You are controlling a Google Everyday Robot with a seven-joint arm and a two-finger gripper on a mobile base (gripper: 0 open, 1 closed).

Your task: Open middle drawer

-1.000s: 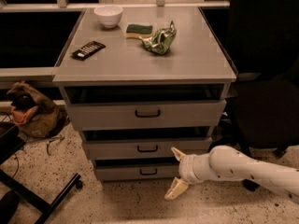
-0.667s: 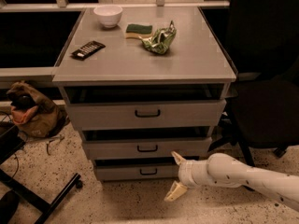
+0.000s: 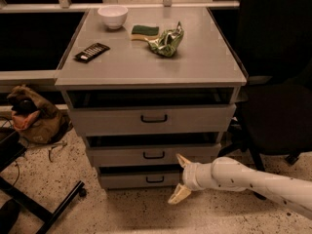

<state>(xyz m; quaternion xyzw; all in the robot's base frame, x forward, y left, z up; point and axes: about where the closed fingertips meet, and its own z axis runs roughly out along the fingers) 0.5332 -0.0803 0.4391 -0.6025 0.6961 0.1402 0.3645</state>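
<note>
The grey cabinet has three drawers. The middle drawer is the shallow second one, with a small black loop handle at its centre. Above it is the taller top drawer and below it the lowest drawer. My gripper comes in from the right on a white arm, low in front of the cabinet. Its fingers are spread open and empty. The upper fingertip is just right of the middle drawer's handle, at about the same height. The lower fingertip is near the floor.
On the cabinet top lie a white bowl, a green sponge, a crumpled green bag and a black remote. A black chair stands at the right, a brown bag at the left, and a black stand leg crosses the floor.
The gripper has stayed open and shifted only slightly beside the lower drawers. The drawers have not moved.
</note>
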